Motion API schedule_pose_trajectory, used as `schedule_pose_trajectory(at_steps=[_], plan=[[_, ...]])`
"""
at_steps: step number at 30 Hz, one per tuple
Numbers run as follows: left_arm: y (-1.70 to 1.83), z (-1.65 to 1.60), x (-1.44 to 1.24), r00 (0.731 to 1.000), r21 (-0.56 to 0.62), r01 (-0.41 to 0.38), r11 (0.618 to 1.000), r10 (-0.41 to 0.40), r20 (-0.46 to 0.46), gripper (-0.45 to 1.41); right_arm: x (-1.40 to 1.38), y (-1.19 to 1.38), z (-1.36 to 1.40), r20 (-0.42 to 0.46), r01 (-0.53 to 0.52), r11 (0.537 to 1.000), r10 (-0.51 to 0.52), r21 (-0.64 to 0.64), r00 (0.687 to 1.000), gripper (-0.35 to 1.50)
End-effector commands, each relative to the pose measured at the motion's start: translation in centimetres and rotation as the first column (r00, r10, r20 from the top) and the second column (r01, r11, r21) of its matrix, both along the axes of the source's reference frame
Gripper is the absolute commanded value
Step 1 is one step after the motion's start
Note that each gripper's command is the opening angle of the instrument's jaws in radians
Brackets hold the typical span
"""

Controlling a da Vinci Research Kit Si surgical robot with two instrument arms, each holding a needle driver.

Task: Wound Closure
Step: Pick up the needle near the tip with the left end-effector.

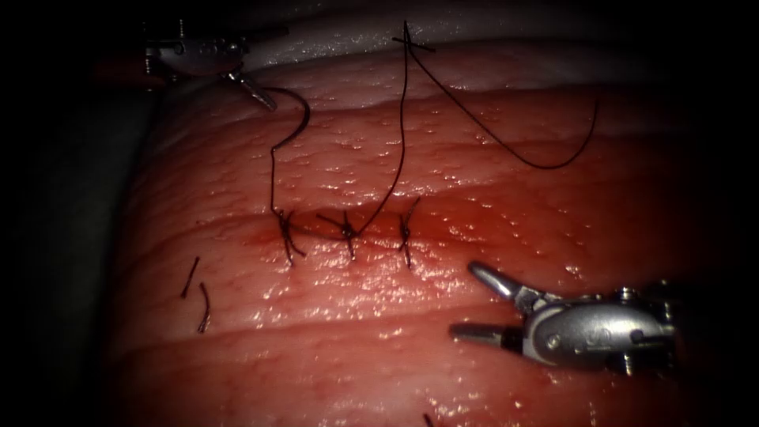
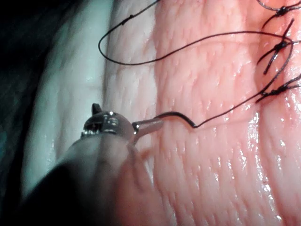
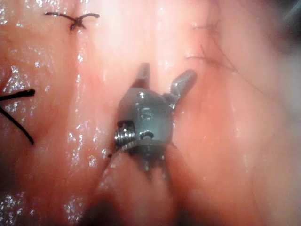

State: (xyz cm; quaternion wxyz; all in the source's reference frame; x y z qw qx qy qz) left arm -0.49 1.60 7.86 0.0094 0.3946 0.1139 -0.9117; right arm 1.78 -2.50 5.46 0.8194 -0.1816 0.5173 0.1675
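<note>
The tissue [image 1: 443, 372] carries a cut [image 1: 371, 225] closed by three dark stitches [image 1: 348, 233]. My left tool [image 1: 257, 93] is up at the far left, jaws wide open, one beside the curved needle [image 1: 304, 119] near the end away from the thread; the needle is free of the tissue. Thread [image 1: 272, 182] drops from the needle's tail to the leftmost stitch [image 1: 288, 237]. In the left wrist view the left tool [image 2: 149, 126] is open, not gripping the needle [image 2: 181, 116]. My right tool [image 1: 466, 300] hovers below and right of the cut, open and holding nothing, as the right wrist view [image 3: 164, 77] confirms.
A long loose thread [image 1: 506, 146] rises from the middle stitch to a knot [image 1: 406, 38] and sweeps right. Two cut ends of thread [image 1: 192, 278] lie at the lower left. Red fluid [image 1: 379, 223] wets the cut. Pale tissue edge [image 1: 332, 39] borders the back.
</note>
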Motion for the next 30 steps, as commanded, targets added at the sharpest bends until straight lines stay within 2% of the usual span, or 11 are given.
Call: schedule_pose_trajectory(at_steps=[1,7,13,17,18,19,21,26,30], plan=[[0.02,0.09,-0.11,0.999,0.024,-0.036,0.999,0.036,0.002,0.71,0.07,-0.02,0.06,-0.001,0.003,1.000,-0.003,0.001,1.000,1.25],[0.09,0.30,-0.31,0.988,0.089,-0.149,0.985,0.151,-0.017,0.68,0.08,-0.06,0.08,0.004,0.009,1.000,-0.009,0.000,1.000,1.25],[0.07,0.47,-0.28,0.965,0.130,-0.250,0.959,0.258,-0.046,0.57,0.06,-0.11,0.10,0.003,0.010,1.000,-0.010,0.008,1.000,1.25],[0.06,0.52,-0.24,0.956,0.163,-0.276,0.947,0.288,-0.058,0.37,0.06,-0.12,0.10,0.003,0.010,1.000,-0.010,0.006,1.000,1.25],[0.05,0.52,-0.23,0.953,0.166,-0.285,0.944,0.298,-0.058,0.26,0.07,-0.12,0.10,0.000,0.007,1.000,-0.007,0.011,1.000,1.25],[0.05,0.53,-0.23,0.950,0.180,-0.291,0.940,0.306,-0.065,0.04,0.07,-0.13,0.10,0.000,0.007,1.000,-0.007,0.010,1.000,1.25],[0.06,0.53,-0.23,0.949,0.213,-0.283,0.935,0.305,-0.079,-0.45,0.08,-0.15,0.11,0.001,0.007,1.000,-0.007,0.008,1.000,1.25],[0.13,0.47,-0.21,0.949,0.230,-0.232,0.945,0.272,-0.158,-0.45,0.07,-0.17,0.08,0.001,0.007,1.000,-0.007,0.007,1.000,1.25],[0.20,0.34,-0.17,0.972,0.213,-0.146,0.966,0.180,-0.151,-0.45,0.07,-0.20,0.04,-0.010,-0.002,1.000,0.002,0.027,1.000,1.23]])
